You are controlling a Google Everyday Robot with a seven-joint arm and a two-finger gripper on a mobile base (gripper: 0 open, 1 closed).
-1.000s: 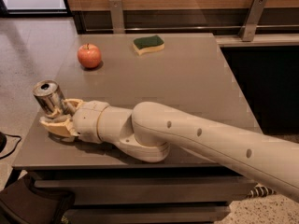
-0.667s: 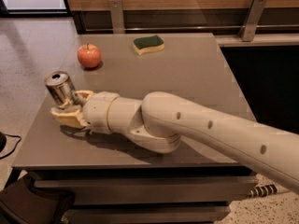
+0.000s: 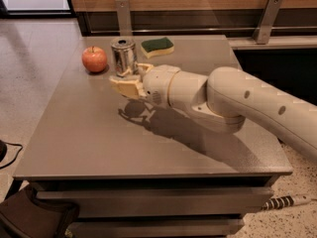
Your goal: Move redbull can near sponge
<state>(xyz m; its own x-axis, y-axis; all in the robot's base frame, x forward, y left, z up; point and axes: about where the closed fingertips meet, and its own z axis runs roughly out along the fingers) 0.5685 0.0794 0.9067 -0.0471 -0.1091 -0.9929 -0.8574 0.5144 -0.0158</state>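
The redbull can (image 3: 124,56) is a slim silver can, held upright above the grey table (image 3: 89,133). My gripper (image 3: 130,78) is shut on the can's lower part, with pale fingers on either side of it. The can hangs between the red apple (image 3: 94,59) on its left and the sponge (image 3: 157,46) on its right. The sponge has a dark green top over a yellow body and lies near the table's far edge. The can's shadow falls on the table below the gripper.
My white arm (image 3: 233,100) reaches in from the right across the table. A wooden wall with metal brackets (image 3: 124,14) runs behind the table's far edge. A drawer front (image 3: 148,200) shows below the near edge. A dark bag (image 3: 34,217) sits at the lower left.
My gripper has lifted the can off the table's left side and carried it up and to the right, towards the far edge between the apple and the sponge.
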